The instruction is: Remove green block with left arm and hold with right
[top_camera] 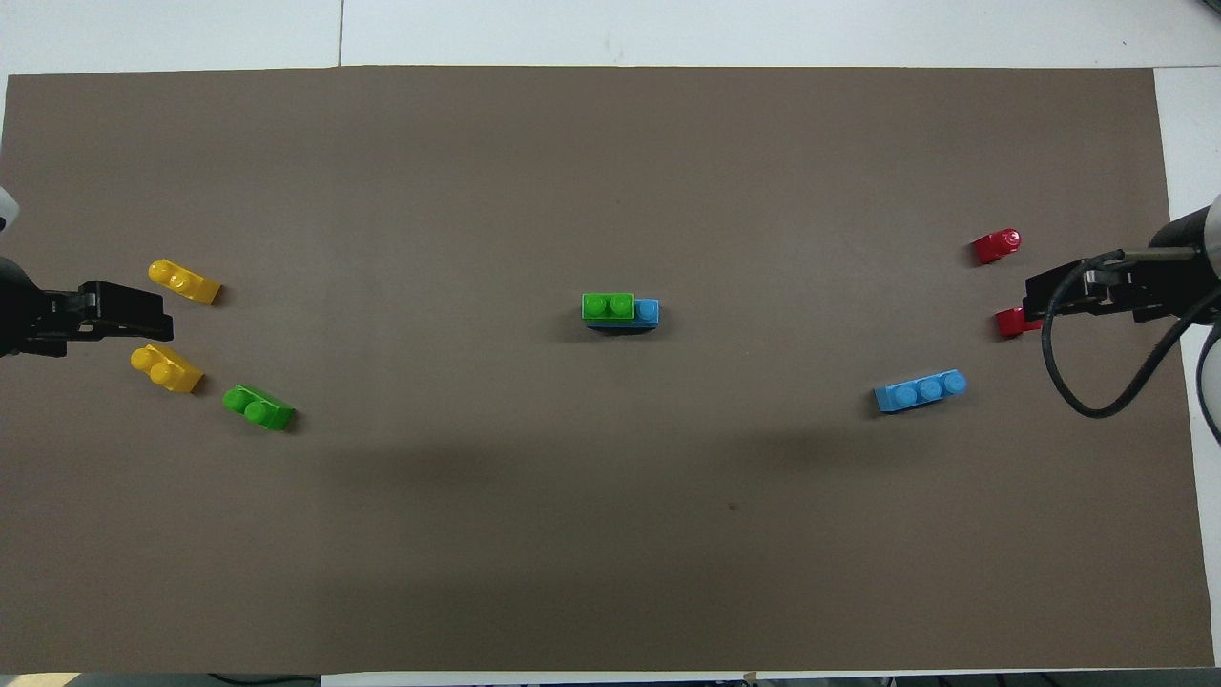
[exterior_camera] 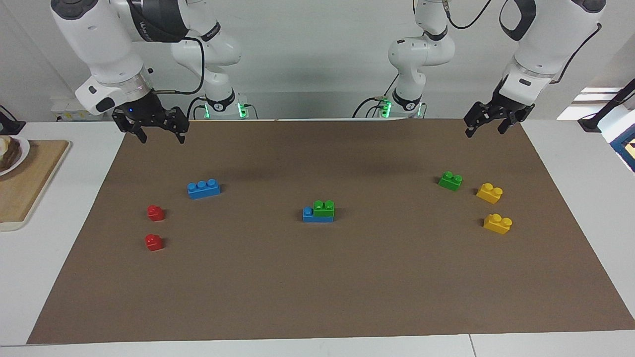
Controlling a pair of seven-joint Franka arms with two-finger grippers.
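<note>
A green block (exterior_camera: 324, 208) (top_camera: 608, 305) is stacked on one end of a blue brick (exterior_camera: 308, 214) (top_camera: 648, 312) in the middle of the brown mat. A second green block (exterior_camera: 450, 180) (top_camera: 258, 407) lies loose toward the left arm's end. My left gripper (exterior_camera: 485, 130) (top_camera: 164, 315) hangs open and empty in the air over the mat's edge at that end, near the yellow bricks. My right gripper (exterior_camera: 162, 138) (top_camera: 1035, 303) hangs open and empty over the mat's edge at the right arm's end.
Two yellow bricks (exterior_camera: 489, 193) (exterior_camera: 497, 223) lie beside the loose green block. A blue three-stud brick (exterior_camera: 204, 189) and two red bricks (exterior_camera: 155, 212) (exterior_camera: 154, 242) lie toward the right arm's end. A wooden board (exterior_camera: 30, 183) with a plate sits off the mat there.
</note>
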